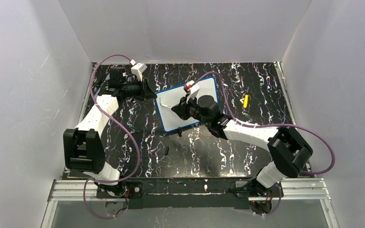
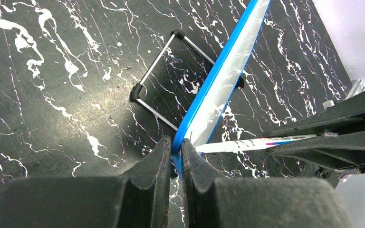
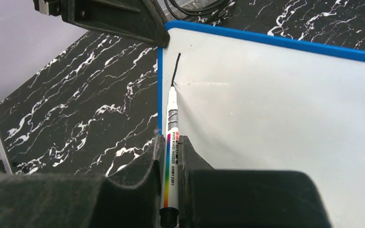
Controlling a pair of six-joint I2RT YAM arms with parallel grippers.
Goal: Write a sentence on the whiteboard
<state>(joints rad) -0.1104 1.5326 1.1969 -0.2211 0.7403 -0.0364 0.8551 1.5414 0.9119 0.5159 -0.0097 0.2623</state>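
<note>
- We find the whiteboard (image 1: 169, 119) propped up mid-way across the surface (image 1: 195, 156); the left end effector (image 2: 173, 154) is pinched shut on its 10 o'clock corner.
- The right end effector (image 3: 171, 142) clamps the marker (image 3: 171, 114), tip on the board below one short stroke (image 3: 176, 69).
- Risk, we judge: hard pressure tips the board or twists the marker, skewing the sentence.

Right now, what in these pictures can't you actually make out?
Top view: the right hand and arm cover much of the whiteboard; any writing is too small to read.
Left wrist view: board seen edge-on in the left hand, face hidden.
Right wrist view: one black stroke at the marker tip; frame edge cuts off the board's right side.
Top view: yellow object, too small to identify.
</note>
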